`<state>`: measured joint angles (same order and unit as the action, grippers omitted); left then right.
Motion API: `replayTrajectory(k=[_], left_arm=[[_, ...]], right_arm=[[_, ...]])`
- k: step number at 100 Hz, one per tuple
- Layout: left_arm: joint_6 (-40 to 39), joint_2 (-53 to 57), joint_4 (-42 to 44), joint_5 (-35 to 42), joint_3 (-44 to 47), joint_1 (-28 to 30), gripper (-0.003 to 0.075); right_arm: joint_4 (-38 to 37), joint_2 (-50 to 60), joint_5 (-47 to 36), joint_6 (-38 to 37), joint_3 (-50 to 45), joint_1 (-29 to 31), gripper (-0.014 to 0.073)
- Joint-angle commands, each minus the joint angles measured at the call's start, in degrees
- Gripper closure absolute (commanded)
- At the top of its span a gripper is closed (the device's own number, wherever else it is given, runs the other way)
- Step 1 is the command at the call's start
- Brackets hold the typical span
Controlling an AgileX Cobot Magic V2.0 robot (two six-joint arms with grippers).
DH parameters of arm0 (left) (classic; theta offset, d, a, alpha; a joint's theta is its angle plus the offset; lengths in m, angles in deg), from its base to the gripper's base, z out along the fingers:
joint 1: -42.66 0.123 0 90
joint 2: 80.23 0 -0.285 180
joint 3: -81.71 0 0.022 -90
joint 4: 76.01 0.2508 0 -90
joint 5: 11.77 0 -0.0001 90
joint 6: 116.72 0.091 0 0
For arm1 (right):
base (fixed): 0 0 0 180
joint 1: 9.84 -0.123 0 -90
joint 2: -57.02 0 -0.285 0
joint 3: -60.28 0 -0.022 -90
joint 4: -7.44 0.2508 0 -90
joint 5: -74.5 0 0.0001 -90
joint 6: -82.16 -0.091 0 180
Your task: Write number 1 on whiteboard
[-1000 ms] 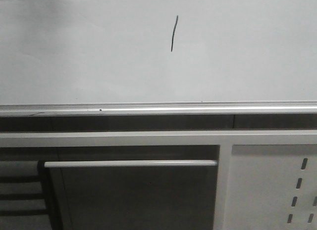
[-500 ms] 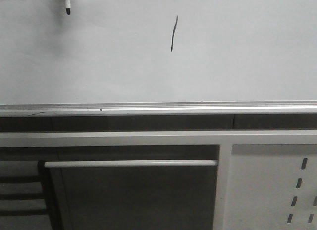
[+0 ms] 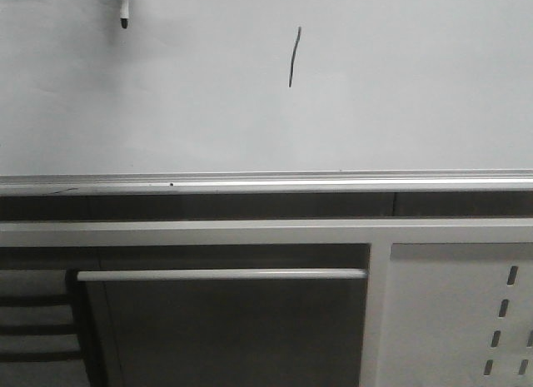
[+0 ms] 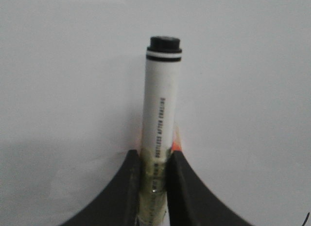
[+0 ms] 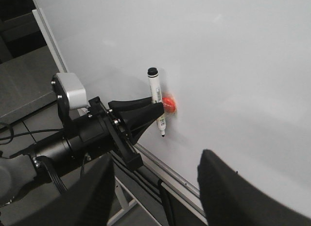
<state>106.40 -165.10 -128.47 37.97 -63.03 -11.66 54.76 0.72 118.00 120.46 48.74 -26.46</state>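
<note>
One black stroke, the number 1, stands on the whiteboard, its long axis near vertical and leaning slightly, upper end tipped toward the right of the front view. It sits in the upper middle of that view, well apart from a marker whose dark tip hangs into the top left corner, pointing down and off the stroke.

From the right wrist camera, the left gripper pinches that marker between its black fingers, jaws pressed against the white barrel. The marker is held upright beside the board, black cap end up and fine tip down, with an orange piece just behind it at the fingers. The left wrist camera looks along the barrel toward the board, showing printed lettering, a black band and a dark end cap; yellowish tape wraps the barrel where the fingers clamp it.

The right gripper's own fingers are blurred dark shapes set well apart, holding nothing.

The board is smooth, pale grey-white and evenly lit, edged below by a silver strip. Beneath it runs a pale frame, and a white perforated panel fills the lower right.
</note>
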Motion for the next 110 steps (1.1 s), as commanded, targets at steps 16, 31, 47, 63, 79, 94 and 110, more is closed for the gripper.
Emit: replayTrajectory(k=[16,31,47,63,79,94,110], left_arm=[[-0.63,0.47,1.8,4.29,-1.99,0.58,0.074],[-0.63,0.47,1.8,4.29,-1.99,0.58,0.0706],[-0.63,0.47,1.56,4.18,-1.99,0.58,0.0528],[-0.63,0.47,1.45,4.05,-1.99,0.58,0.0374],[-0.63,1.09,1.45,2.93,-1.99,0.58,0.0317],[-0.11,4.4,1.45,-4.28,-1.52,0.58,0.0259],[2.47,11.31,1.32,-9.81,1.35,0.58,0.0258]], right_arm=[[1.92,0.53,-2.65,0.27,1.26,0.39,0.025],[1.92,0.53,-2.65,0.27,1.26,0.39,0.025],[1.92,0.53,-2.65,0.27,1.26,0.39,0.025],[1.92,0.53,-2.65,0.27,1.26,0.39,0.025],[1.65,0.53,-2.65,0.27,1.26,0.39,0.025],[0.72,0.63,-2.65,0.27,1.26,0.39,0.025],[-1.69,1.29,-3.15,-0.22,1.26,0.47,0.025]])
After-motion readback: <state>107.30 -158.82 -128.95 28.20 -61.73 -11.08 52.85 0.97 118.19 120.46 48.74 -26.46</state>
